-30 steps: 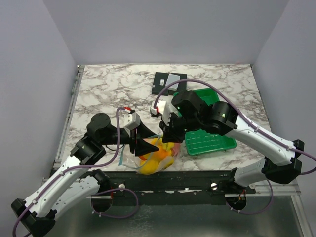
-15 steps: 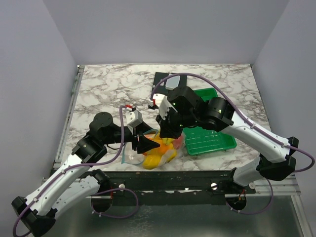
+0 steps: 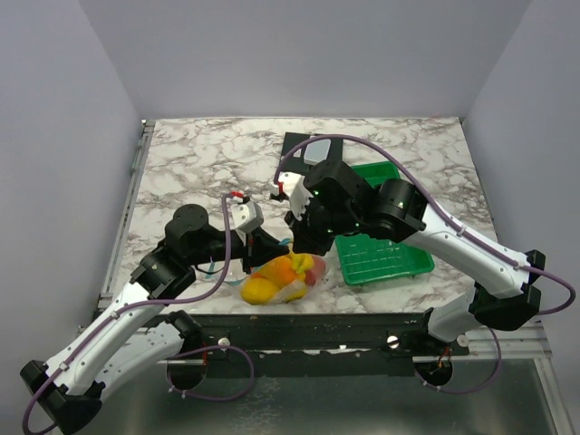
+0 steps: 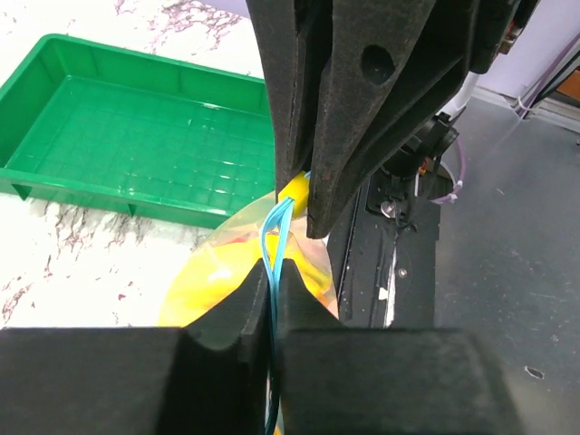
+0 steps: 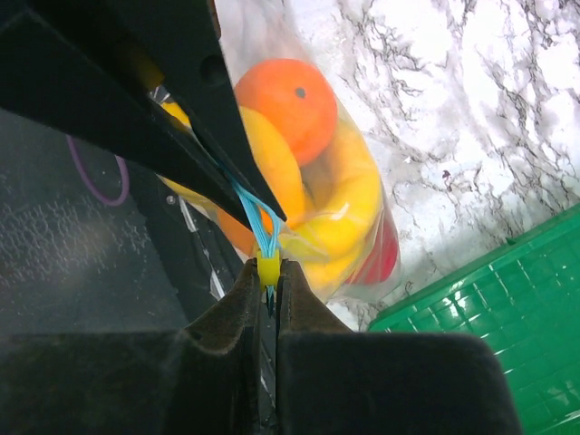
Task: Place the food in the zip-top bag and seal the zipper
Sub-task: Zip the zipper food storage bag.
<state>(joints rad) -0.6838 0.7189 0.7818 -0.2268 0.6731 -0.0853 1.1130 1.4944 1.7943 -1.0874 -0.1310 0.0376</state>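
The clear zip-top bag lies near the table's front edge. Inside it is the food: an orange fruit, yellow banana pieces and a red fruit. My left gripper is shut on the light-blue zipper at the bag's mouth. My right gripper faces it and is shut on a small yellow slider on the same strip. In the top view the left gripper and right gripper meet just above the bag. The bag's mouth is hidden there by the fingers.
A green plastic tray stands right of the bag, under the right arm; it also shows in the left wrist view. A dark flat card lies further back. The table's front edge and black rail run just below the bag.
The left jaws have closed onto the blue zipper. The bag has shifted slightly back from the front edge and is still bulky, below the two grippers.
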